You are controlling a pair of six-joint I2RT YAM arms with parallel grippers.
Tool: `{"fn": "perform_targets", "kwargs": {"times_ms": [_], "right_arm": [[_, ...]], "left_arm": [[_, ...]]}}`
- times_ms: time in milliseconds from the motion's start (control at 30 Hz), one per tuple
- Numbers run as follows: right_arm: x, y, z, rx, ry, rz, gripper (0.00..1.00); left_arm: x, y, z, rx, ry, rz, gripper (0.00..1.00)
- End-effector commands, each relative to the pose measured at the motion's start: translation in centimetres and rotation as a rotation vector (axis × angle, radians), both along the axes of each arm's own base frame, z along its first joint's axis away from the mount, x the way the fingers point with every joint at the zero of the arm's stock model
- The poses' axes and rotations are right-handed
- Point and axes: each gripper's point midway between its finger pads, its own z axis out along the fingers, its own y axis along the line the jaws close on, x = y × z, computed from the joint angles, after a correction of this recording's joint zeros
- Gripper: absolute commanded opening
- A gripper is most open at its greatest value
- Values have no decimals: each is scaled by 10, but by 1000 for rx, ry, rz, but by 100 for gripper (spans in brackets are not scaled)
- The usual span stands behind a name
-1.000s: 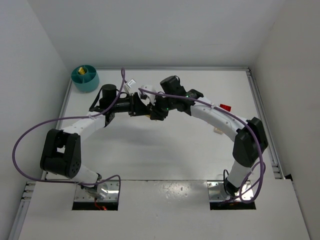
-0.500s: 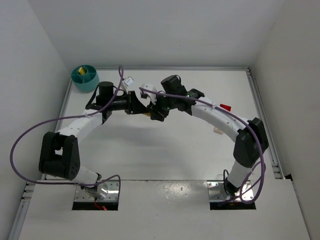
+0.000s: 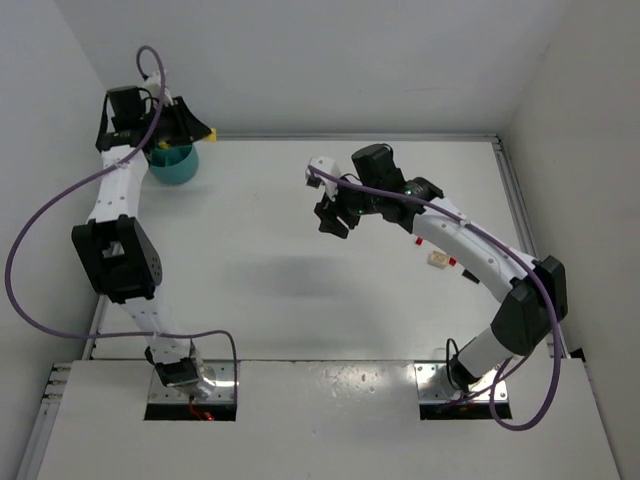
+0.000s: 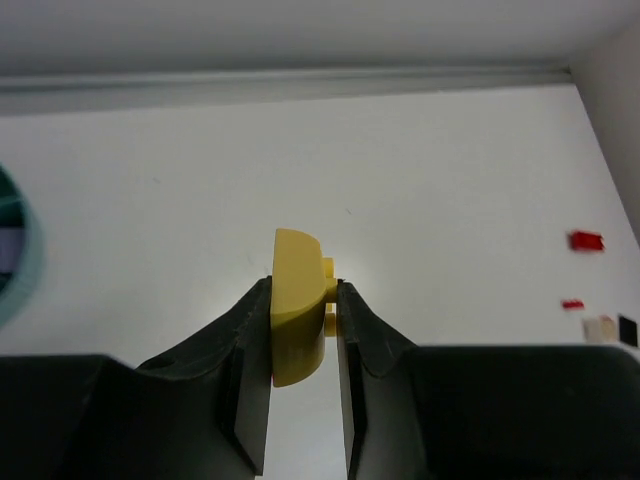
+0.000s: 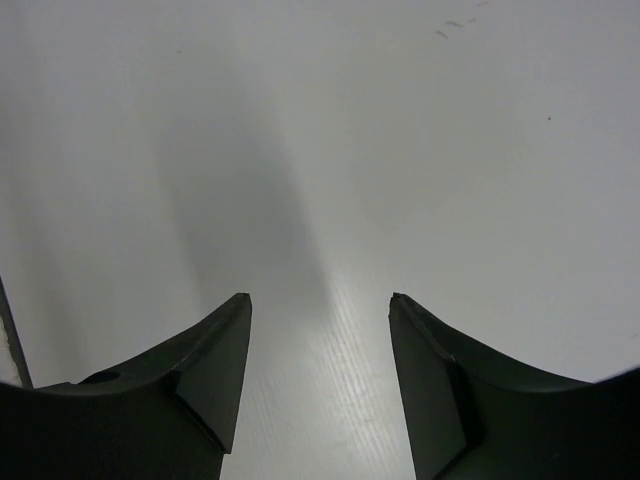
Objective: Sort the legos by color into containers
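Yellow is the colour in hand: a small yellow plastic brick with one rounded end is clamped between the two pads of the left end effector. It sits edge-on, its long axis running along the fingers, with a stud poking out to one side.

The round teal plastic bowl stands in the far left corner of the white surface. From overhead, the left end effector hangs just past the bowl's far rim, and the brick's yellow tip shows to the right of it. On the left wrist camera only a sliver of the bowl shows, at the left edge. I judge the brick is not yet over a compartment and has to travel left across the rim before I release it. I cannot tell from here which compartment takes yellow.

The left arm is by far the nearer one. The right end effector hovers mid-surface, well apart from the bowl. Its fingers are spread and nothing is between them.

Small loose red bricks lie far off to the right, unsorted.
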Motion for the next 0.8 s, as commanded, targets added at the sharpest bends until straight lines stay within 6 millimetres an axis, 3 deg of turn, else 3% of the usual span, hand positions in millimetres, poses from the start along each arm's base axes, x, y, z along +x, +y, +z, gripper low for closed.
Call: {"fn": "perform_targets", "kwargs": {"times_ms": [0,33,200,400,567,767], "right_arm": [[2,-4,3,21,-8,-17,58],[3,-3,4,26,-15,-16,58],[-1,-2,-2,29,2,-1,58],[-4,-4,-11,16,20,-1,58],[0,-8,-14,11,16,-19,58],[2,-6,-14,11,16,-19,58]], "left_arm": [[32,57,15,73,-19,142,9],[43,78,17,59,-20,194,9],[64,117,12,49,-30,293,9],[79,133,2,88,-47,309,10],[90,149,6,132,-67,375,11],[99,166,-16,200,-47,418,11]]}}
